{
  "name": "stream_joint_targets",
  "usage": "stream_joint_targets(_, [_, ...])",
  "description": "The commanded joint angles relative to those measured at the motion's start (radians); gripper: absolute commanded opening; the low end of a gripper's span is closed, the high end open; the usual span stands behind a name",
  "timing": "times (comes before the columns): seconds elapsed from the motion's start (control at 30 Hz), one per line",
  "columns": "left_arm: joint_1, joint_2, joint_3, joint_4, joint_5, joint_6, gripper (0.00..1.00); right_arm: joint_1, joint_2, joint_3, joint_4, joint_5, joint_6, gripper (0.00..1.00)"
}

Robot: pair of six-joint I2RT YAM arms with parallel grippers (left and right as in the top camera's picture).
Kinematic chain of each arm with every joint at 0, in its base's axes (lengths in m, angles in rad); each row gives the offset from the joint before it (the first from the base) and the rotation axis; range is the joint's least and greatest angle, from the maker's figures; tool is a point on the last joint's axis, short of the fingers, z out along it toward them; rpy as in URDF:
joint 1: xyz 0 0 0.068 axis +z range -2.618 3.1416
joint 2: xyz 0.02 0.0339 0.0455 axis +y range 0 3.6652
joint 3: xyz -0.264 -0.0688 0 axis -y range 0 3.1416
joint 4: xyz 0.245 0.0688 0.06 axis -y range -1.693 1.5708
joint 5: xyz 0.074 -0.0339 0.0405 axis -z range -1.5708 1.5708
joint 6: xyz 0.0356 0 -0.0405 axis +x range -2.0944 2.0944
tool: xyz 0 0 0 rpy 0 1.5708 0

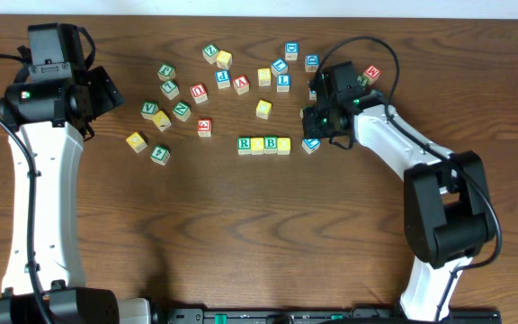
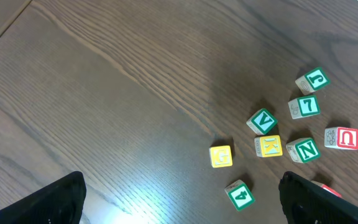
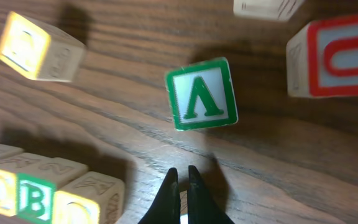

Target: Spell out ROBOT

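Observation:
A short row of blocks lies mid-table: a green R point(image 1: 244, 144), a pale block point(image 1: 257, 144), a green B point(image 1: 271, 143) and a yellow block point(image 1: 283, 144). A blue block point(image 1: 310, 144) sits just right of the row. My right gripper point(image 1: 314, 132) hovers close above the blue block. In the right wrist view its fingers point(image 3: 183, 177) are pressed together, with the green B point(image 3: 36, 199) at lower left and a green V block point(image 3: 201, 93) ahead. My left gripper point(image 1: 108, 90) is at the far left, open and empty point(image 2: 182, 199).
Loose letter blocks are scattered along the back of the table, such as a yellow one point(image 1: 263, 109) and a red one point(image 1: 371, 72). The left wrist view shows a yellow block point(image 2: 221, 155), a green 4 point(image 2: 239, 195) and a green N point(image 2: 306, 150).

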Motion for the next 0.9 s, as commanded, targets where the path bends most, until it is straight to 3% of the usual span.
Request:
stream_joint_targets(0.0, [0.004, -0.010, -0.015, 0.001, -0.017, -0.001, 0.97, 0.008, 0.006, 0.011, -0.009, -0.003, 0.008, 0.01])
stream_joint_targets(0.87, [0.004, -0.010, -0.015, 0.001, -0.017, -0.001, 0.98, 0.005, -0.010, 0.034, -0.373, 0.038, 0.045, 0.01])
